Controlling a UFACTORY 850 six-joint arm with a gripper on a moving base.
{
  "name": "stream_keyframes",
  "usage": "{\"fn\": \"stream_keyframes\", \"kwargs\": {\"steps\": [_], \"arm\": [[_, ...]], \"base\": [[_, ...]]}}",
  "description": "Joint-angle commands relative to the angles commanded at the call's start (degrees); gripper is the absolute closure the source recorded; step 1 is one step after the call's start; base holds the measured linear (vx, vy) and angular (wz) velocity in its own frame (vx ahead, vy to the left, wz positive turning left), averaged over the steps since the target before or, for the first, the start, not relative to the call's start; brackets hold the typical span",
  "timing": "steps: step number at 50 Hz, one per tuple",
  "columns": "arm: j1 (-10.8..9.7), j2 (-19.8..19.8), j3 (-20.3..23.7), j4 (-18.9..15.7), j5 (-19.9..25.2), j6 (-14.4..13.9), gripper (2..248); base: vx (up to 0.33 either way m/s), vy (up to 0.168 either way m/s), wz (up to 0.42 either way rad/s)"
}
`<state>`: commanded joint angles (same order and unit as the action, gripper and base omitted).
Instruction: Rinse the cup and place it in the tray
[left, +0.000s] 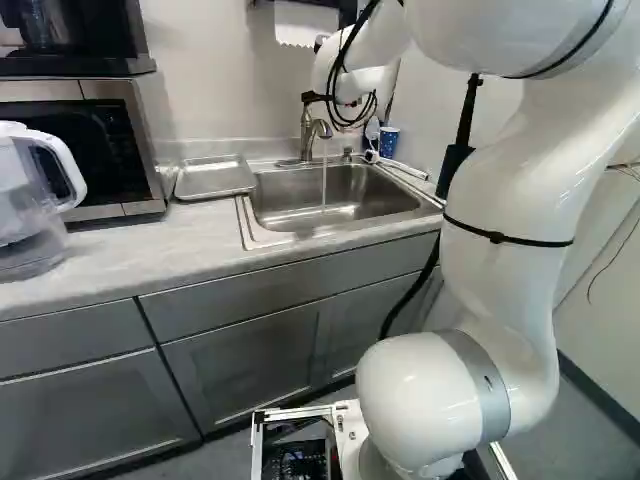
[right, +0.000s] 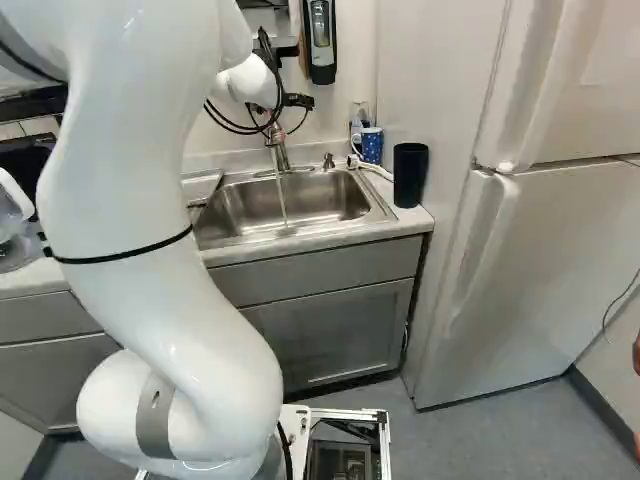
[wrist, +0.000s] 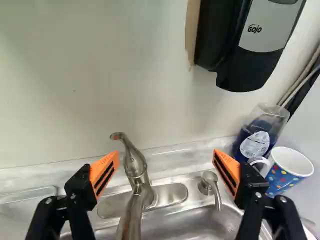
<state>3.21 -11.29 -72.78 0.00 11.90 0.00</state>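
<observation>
The blue dotted cup (wrist: 287, 170) stands upright on the counter behind the sink's corner, its handle towards the clear bottle; the right base view also shows this cup (right: 371, 145). My gripper (wrist: 166, 159) is open and empty in the wrist view, its orange pads wide apart, with the cup beyond and outside one finger. Between and below the fingers is the faucet (wrist: 136, 167). A thin water stream (left: 324, 180) falls into the sink (left: 262, 208). Left of the sink in the left base view lies the metal tray (left: 213, 177). My wrist hides the fingers in both base views.
A soap dispenser (wrist: 250, 47) hangs on the wall above the bottle (wrist: 260, 132). The soap pump (wrist: 209, 185) is beside the faucet. A dark tumbler (right: 410, 175) stands at the counter's end by the fridge (right: 540, 260). A pitcher (left: 30, 200) is near the microwave (left: 85, 145).
</observation>
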Motion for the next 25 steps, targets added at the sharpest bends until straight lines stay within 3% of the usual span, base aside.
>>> {"fn": "stream_keyframes", "kwargs": {"steps": [25], "arm": [[0.5, 7.4, 7.9, 0.0, -1.8, 0.0, 3]], "base": [[0.000, 0.000, 0.000]]}}
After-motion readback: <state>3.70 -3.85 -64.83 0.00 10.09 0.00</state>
